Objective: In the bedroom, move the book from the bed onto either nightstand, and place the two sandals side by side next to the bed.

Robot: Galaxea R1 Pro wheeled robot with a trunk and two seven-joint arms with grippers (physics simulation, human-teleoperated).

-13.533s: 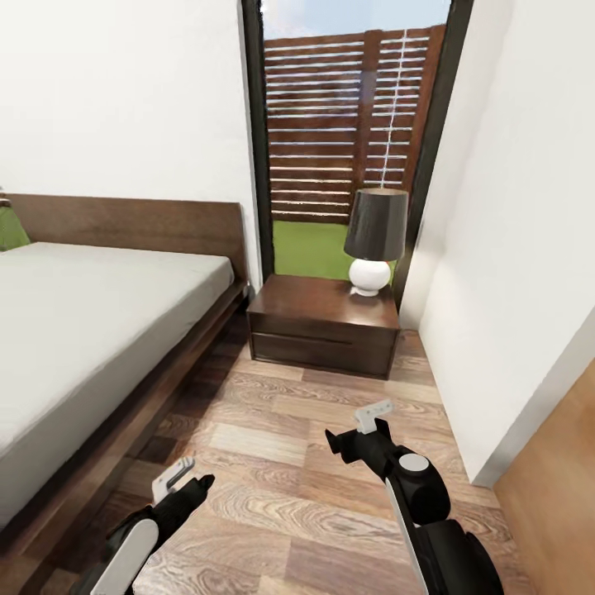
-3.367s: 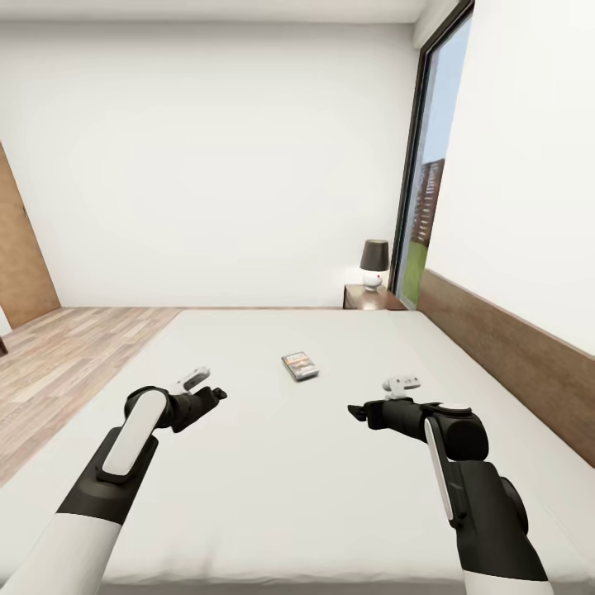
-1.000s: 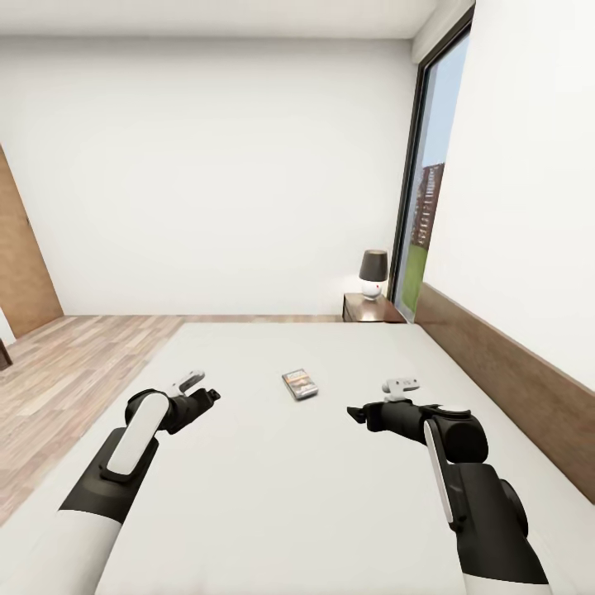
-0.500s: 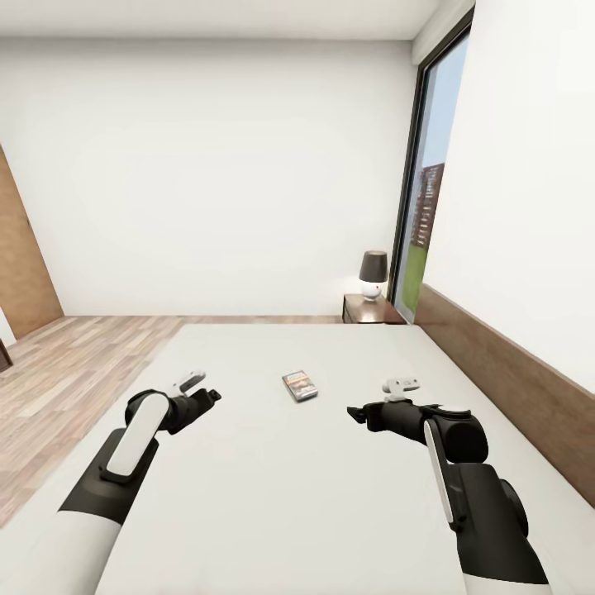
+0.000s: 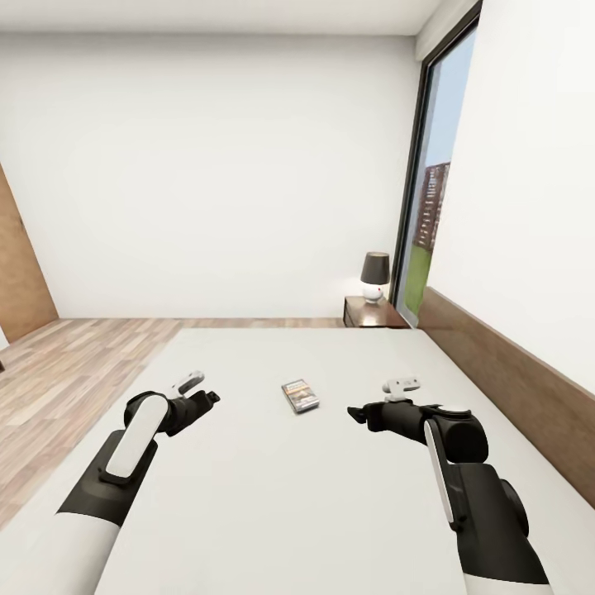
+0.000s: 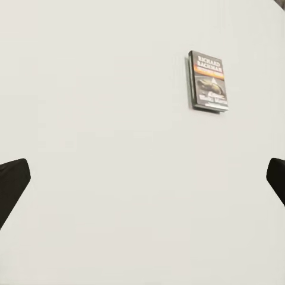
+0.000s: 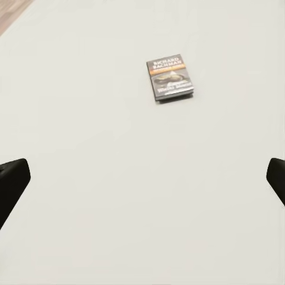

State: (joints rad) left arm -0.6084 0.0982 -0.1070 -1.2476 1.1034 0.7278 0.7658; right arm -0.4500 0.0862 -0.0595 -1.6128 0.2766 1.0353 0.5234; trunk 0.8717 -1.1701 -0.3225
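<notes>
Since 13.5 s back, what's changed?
The robot has driven from the floor beside the nightstand to the side of the bed; the head camera turned with it, so the whole view shifted. In the last few seconds, only slight camera drift. Nothing was taken hold of: the left pincer and right pincer stay open over the mattress, and the book lies flat, untouched, between them.
</notes>
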